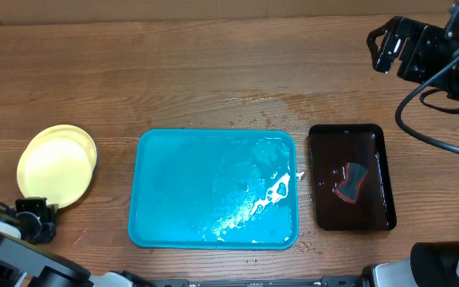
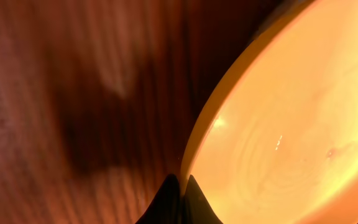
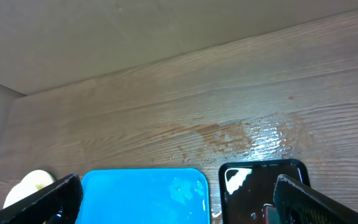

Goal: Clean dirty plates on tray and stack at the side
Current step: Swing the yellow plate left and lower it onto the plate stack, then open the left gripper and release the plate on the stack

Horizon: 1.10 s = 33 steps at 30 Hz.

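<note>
While left of tray edge, left tool clamped on plate rim; right tool wide apart.

The left tool sits low at the near left, its dark fingertips drawn close together. The right tool hangs raised at the far right, its fingers spread wide.

Two pale yellow plates counted in the stack near the left edge of the desk, a third not distinguishable beneath them, one turquoise tray at the centre, one black tray toward the right edge, one sponge lying inside it.
</note>
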Tool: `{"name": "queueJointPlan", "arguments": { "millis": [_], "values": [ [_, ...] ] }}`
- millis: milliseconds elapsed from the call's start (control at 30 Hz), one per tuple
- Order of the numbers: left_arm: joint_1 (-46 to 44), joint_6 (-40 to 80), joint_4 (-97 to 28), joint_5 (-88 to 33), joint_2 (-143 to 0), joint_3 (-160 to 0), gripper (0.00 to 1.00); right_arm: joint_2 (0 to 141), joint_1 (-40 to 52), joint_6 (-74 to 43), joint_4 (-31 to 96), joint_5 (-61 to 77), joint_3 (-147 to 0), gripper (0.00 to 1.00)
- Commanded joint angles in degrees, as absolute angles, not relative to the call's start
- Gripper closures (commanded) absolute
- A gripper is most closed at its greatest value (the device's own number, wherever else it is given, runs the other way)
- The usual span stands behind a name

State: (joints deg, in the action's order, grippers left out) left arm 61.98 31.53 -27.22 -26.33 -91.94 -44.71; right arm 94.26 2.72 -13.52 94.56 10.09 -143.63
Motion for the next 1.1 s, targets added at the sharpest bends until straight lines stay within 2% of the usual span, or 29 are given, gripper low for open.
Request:
{"name": "queueJointPlan", "arguments": {
  "millis": [0, 200, 833, 867, 967, 1000, 1067],
  "values": [
    [58.52, 30.65, -26.92, -26.59, -92.14, -47.05, 0.96, 94.06, 2.50, -13.69, 94.52, 10.22, -144.73, 0.00],
    [53.65, 33.78, -28.29, -25.34, -92.14, -51.13, 0.96, 94.11, 2.50, -13.69, 94.83, 10.24, -144.73, 0.00],
    [56.01, 36.01, -31.46, -15.90, -92.16, -51.99, 0.94, 94.11, 2.50, -13.69, 95.46, 10.24, -144.73, 0.00],
    [56.01, 36.01, -31.44, -15.90, -92.16, -51.99, 0.86, 94.11, 2.50, -13.69, 95.50, 10.24, -144.73, 0.00],
    [55.96, 35.57, -30.92, -15.92, -92.16, -51.99, 0.37, 94.11, 2.50, -13.69, 95.53, 10.26, -144.73, 0.00],
    [55.96, 35.33, -30.79, -15.99, -92.16, -51.99, 0.28, 94.11, 2.50, -13.69, 95.53, 10.26, -144.73, 0.00],
    [55.90, 34.41, -30.59, -16.16, -92.16, -51.99, 0.21, 94.11, 2.50, -13.69, 95.50, 10.44, -144.73, 0.00]
  ]
}}
